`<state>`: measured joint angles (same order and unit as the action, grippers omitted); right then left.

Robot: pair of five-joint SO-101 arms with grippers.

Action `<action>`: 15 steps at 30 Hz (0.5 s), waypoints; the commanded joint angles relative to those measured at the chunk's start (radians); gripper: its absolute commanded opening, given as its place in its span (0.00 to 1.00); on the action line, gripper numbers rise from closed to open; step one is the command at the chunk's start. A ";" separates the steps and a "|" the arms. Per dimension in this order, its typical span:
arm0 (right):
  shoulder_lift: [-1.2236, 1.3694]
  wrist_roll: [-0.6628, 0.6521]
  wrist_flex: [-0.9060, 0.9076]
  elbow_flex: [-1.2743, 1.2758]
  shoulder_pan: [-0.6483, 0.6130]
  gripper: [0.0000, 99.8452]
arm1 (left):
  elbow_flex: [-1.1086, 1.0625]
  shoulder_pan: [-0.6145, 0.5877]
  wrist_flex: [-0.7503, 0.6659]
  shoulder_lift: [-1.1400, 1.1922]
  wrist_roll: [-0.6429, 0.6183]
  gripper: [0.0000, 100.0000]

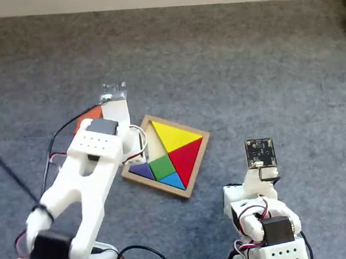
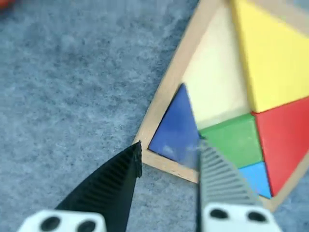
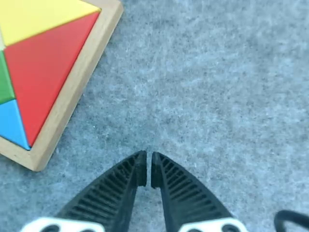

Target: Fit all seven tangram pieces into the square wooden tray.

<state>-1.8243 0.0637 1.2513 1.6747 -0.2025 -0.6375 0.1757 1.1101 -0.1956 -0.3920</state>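
High view: the square wooden tray (image 1: 196, 165) lies cornerwise near the middle of the grey worktop (image 1: 247, 65). Five pieces are seated in it:
- a yellow triangle (image 1: 174, 135) at the tray's 1 o'clock;
- a red triangle (image 1: 185, 156) at 3 o'clock, edge to edge with the yellow one;
- a green square (image 1: 161, 167) at the centre;
- a light blue triangle (image 1: 172, 181) at 5 o'clock;
- a dark blue triangle (image 1: 141, 169) at 8 o'clock.

A pale bare patch (image 2: 217, 82) of tray floor lies between the yellow triangle, the dark blue triangle and the rim. An orange piece (image 1: 86, 119) lies on the worktop at 10 o'clock from the tray, apart from it and partly covered by the left arm (image 1: 84, 177).

Left wrist view: the left pincer (image 2: 171, 147) stands apart with nothing held. Its black finger (image 2: 116, 183) is over the worktop just outside the rim, and its pale finger (image 2: 219, 179) is over the join of the dark blue triangle and the green square. Contact cannot be determined.

Right wrist view: the right pincer (image 3: 146, 166) is together with nothing between its fingers. It is over bare worktop near the tray corner that holds the red and light blue triangles. The right arm (image 1: 264, 213) sits at 4 o'clock from the tray, apart from it.
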 commanded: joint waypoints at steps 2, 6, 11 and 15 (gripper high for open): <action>-0.024 0.006 0.007 0.137 0.013 0.03 | -0.064 -0.012 -0.017 -0.208 0.098 0.02; -0.024 0.006 0.007 0.137 0.013 0.03 | -0.148 -0.019 -0.072 -0.303 0.107 0.02; -0.024 0.006 0.007 0.137 0.013 0.03 | -0.211 -0.019 -0.083 -0.387 0.109 0.02; -0.022 0.006 0.007 0.136 0.013 0.03 | -0.252 -0.019 -0.083 -0.463 0.110 0.00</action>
<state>-1.8243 0.0637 1.2513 1.6747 -0.2025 -0.8738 0.1665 1.0426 -0.5715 -0.2954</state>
